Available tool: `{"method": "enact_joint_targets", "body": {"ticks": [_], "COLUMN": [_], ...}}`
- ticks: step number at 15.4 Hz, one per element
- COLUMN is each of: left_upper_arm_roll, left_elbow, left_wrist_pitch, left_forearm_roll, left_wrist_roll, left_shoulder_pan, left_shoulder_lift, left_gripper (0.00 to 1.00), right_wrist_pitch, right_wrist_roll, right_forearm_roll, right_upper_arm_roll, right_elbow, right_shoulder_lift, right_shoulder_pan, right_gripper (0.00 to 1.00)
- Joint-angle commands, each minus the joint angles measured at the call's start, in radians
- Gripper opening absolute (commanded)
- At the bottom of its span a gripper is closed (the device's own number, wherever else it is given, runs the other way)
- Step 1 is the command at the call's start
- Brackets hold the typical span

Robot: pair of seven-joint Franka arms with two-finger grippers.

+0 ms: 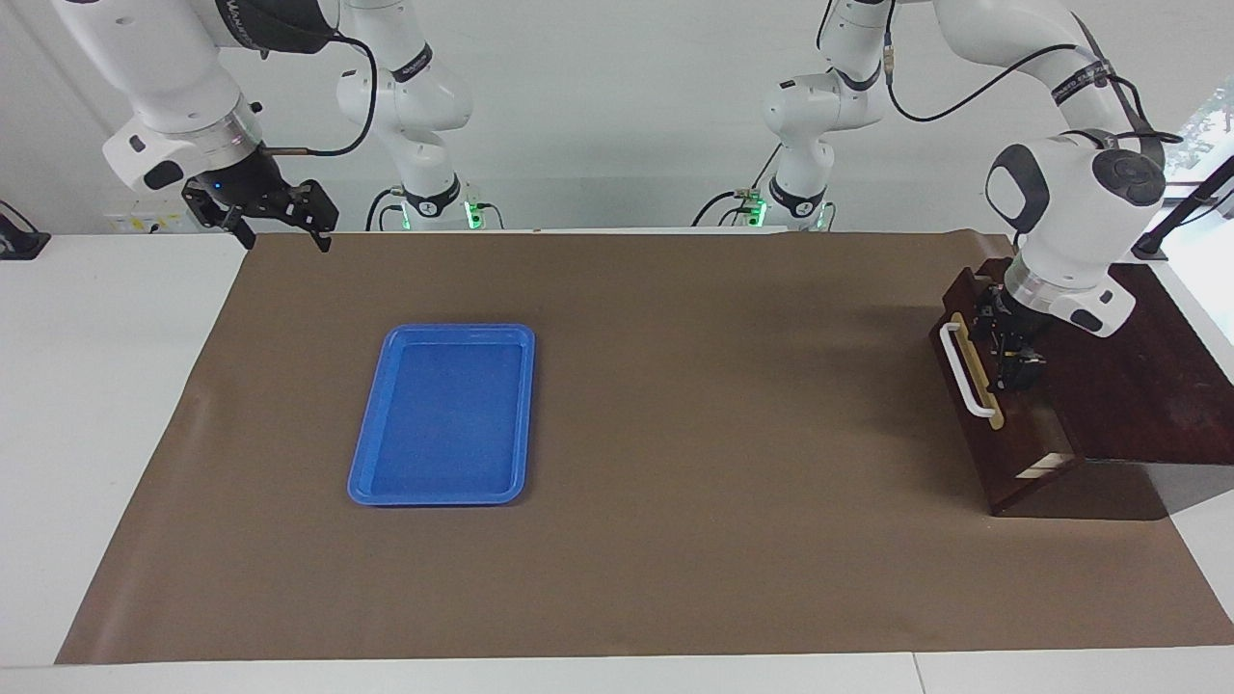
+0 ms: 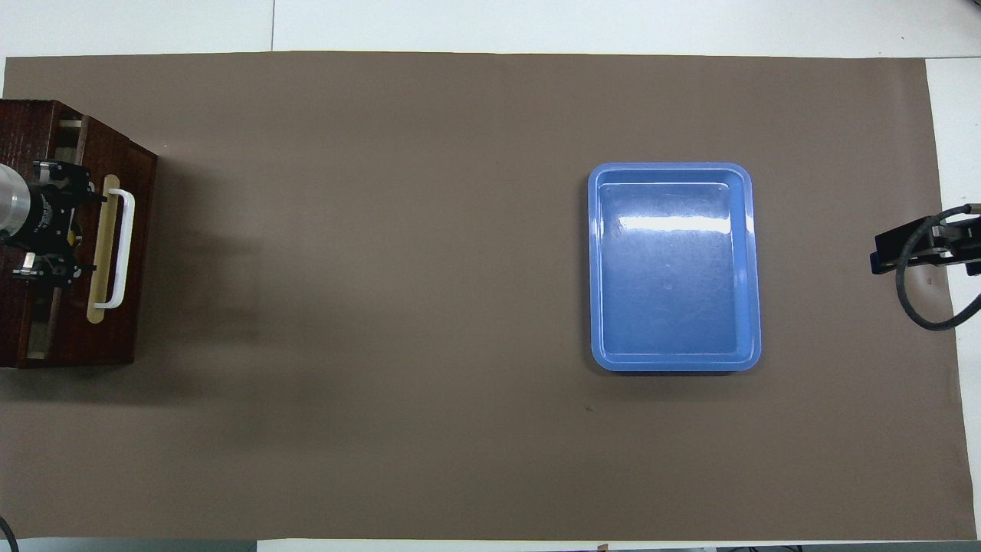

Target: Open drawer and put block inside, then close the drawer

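Observation:
The drawer (image 1: 1003, 453) of the dark brown box (image 1: 1138, 376) stands pushed in almost fully, at the left arm's end of the table. Only a thin pale strip of its side shows. Its white handle (image 1: 967, 371) faces the table's middle. My left gripper (image 1: 1007, 352) is open and reaches down just on the handle side of the drawer front (image 2: 142, 322), its fingers spread by the handle. The block is hidden. My right gripper (image 1: 284, 226) waits open, raised over the mat's edge at the right arm's end, holding nothing.
A flat blue tray (image 1: 443, 414) lies on the brown mat toward the right arm's end, with nothing in it (image 2: 674, 264). The right gripper's tip (image 2: 893, 253) shows at the mat's edge in the overhead view.

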Motion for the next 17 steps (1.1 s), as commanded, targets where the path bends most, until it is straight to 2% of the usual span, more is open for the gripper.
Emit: {"method": "enact_joint_targets", "body": {"ticks": [1, 17], "left_upper_arm_roll": [-0.003, -0.003], "left_elbow": [-0.023, -0.008], "left_wrist_pitch": [0.028, 0.012], "left_forearm_roll": [0.023, 0.025], "left_wrist_roll": [0.04, 0.049], "left_shoulder_pan": [0.032, 0.043], "left_shoulder_lift": [-0.018, -0.019], "left_gripper": [1.0, 1.0], "right_wrist_pitch": [-0.004, -0.004], "right_wrist_roll": [-0.004, -0.005], "right_forearm_roll": [0.017, 0.017], "right_upper_arm_roll": [0.008, 0.007], "right_elbow": [0.016, 0.016], "right_shoulder_lift": [0.01, 0.01], "right_shoulder_pan": [-0.009, -0.009], "right_gripper": [1.0, 1.0]}}
